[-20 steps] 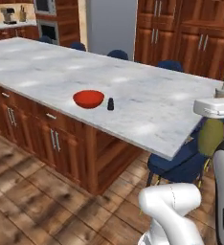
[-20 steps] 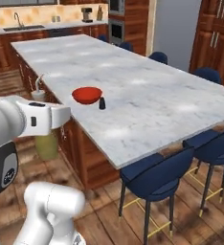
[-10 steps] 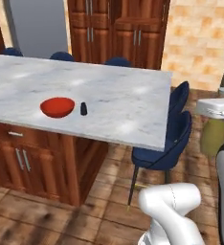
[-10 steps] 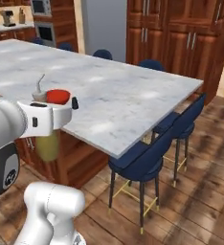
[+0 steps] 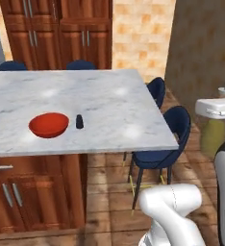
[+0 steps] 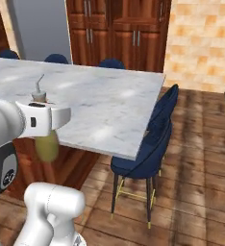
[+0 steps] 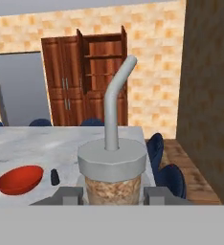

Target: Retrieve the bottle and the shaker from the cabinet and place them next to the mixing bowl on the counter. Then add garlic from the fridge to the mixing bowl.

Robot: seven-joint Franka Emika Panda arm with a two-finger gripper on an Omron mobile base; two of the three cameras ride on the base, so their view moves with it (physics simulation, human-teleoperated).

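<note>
On the table [image 5: 109,101], the shaker [image 5: 79,121] stands at 3 o'clock of the mixing bowl [image 5: 49,125]; the gripper [image 7: 113,195] grasps the bottle [image 7: 112,167].

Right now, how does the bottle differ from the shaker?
The bottle is held off the counter by the shut end effector, while the shaker stands on the counter beside the red mixing bowl. The bottle is clear glass with yellowish liquid; the shaker is solid black. The bottle carries a thin pale spout; the shaker simply tapers to a plain top. Both are upright.
</note>
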